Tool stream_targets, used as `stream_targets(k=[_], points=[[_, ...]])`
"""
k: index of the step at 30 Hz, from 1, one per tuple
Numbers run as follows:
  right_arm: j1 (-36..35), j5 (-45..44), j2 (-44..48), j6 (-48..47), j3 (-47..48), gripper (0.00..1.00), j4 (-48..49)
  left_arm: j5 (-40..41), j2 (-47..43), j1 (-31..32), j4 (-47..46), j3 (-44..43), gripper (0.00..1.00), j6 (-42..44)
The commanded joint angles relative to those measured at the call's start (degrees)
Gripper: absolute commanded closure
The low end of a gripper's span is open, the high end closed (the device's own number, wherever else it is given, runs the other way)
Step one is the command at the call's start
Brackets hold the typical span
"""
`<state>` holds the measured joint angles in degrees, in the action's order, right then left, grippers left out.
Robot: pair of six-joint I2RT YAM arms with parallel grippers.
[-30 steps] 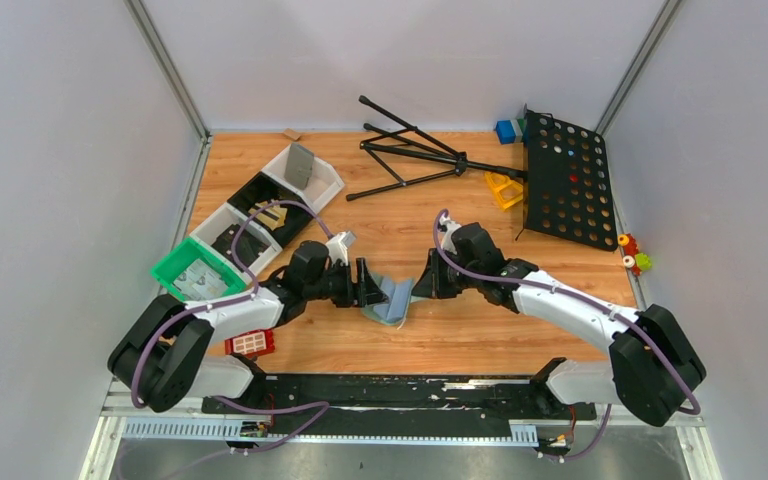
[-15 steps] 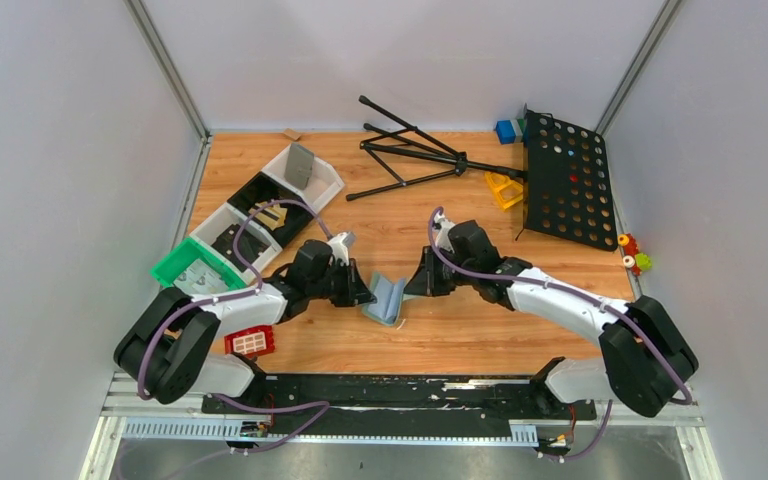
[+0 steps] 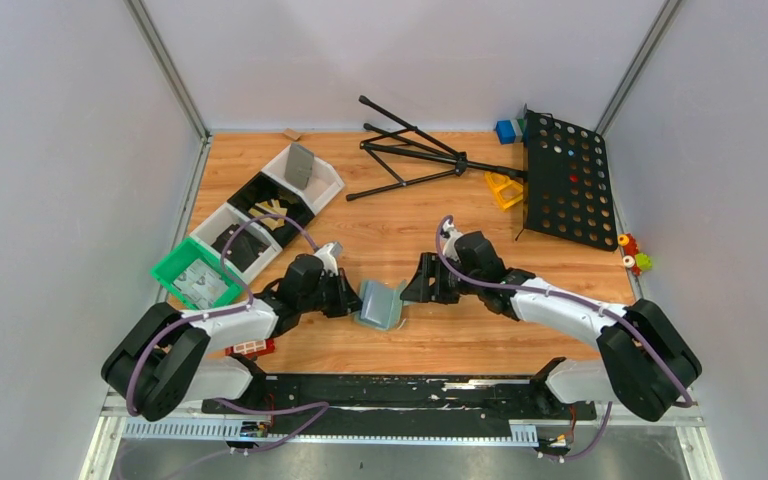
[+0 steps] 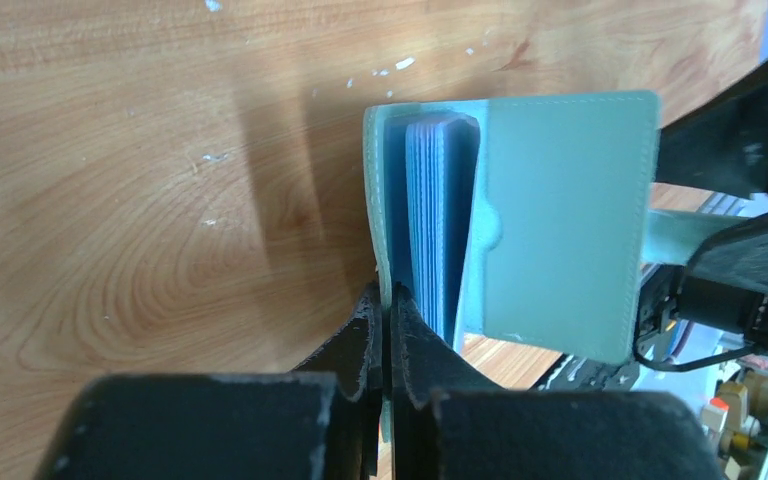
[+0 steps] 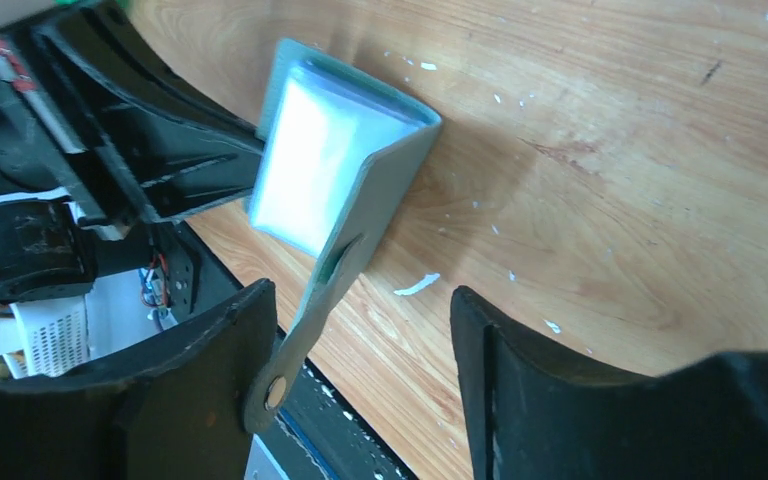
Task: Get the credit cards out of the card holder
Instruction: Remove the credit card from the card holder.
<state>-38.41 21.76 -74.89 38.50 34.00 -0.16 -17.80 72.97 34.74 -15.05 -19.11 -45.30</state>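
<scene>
Left end effector point(image 4: 388, 300) was pinched tight on the edge of one cover of the card holder point(image 4: 560, 220). The holder stood on edge on the bench point(image 4: 140, 200), half open like a book, near the front middle of the bench in the overhead view. Between its covers sat a stack of bluish pocket sleeves point(image 4: 440, 220); whether credit cards sat in them could not be told.

At ten o'clock from that end effector lay a green tray point(image 3: 172, 262) with something pale inside. Past it, toward eleven o'clock, ran a row of black and white bins point(image 3: 330, 183), the farthest holding a grey slab point(image 3: 300, 165) on end. A red block point(image 3: 252, 347) lay at eight o'clock, partly under the left arm.

At three o'clock from the holder, the right end effector point(image 5: 360, 300) faced it with jaws apart and nothing clamped. The holder's side flap point(image 5: 305, 330) reached down into the gap, close beside one finger.

Well apart at twelve o'clock lay a folded black stand point(image 3: 410, 150), and at two o'clock a black perforated board point(image 3: 565, 180) with a yellow piece point(image 3: 505, 190) and a blue block point(image 3: 505, 130) beside it.
</scene>
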Motion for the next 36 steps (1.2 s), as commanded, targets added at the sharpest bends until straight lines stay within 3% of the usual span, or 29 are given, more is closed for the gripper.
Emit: stream_targets(k=[1, 3, 5, 15, 20, 26, 30, 36], points=[[0.2, -1.0, 0.6, 1.0, -1.0, 0.28, 1.6, 1.2, -4.2, 0.0, -3.5, 0.4, 1.00, -1.6], [0.2, -0.8, 0.8, 1.5, -1.7, 0.16, 2.2, 1.8, -5.8, 0.1, -1.6, -0.1, 1.00, -1.1], [0.2, -0.1, 1.6, 1.6, -2.5, 0.12, 2.9, 2.3, -7.1, 0.0, -0.1, -0.4, 1.00, -0.6], [0.2, -3.7, 4.7, -1.9, 0.3, 0.15, -6.4, 1.4, -6.2, 0.0, 1.2, -0.8, 0.99, -0.1], [0.2, -7.7, 5.1, -3.1, 2.6, 0.28, -10.6, 1.3, -6.1, 0.0, 1.6, -1.2, 0.98, 0.1], [0.1, -11.3, 7.3, -4.5, 5.8, 0.33, -15.0, -0.3, -6.6, 0.1, 1.9, -1.6, 0.97, -0.4], [-0.3, -6.5, 7.6, -5.2, 7.9, 0.49, -13.1, -0.7, -7.0, 0.0, 2.5, -1.8, 0.95, -0.3], [-3.7, -2.5, 0.1, -3.5, 10.3, 0.74, -8.2, -1.2, -6.9, 0.0, 2.7, -2.2, 0.91, -0.6]])
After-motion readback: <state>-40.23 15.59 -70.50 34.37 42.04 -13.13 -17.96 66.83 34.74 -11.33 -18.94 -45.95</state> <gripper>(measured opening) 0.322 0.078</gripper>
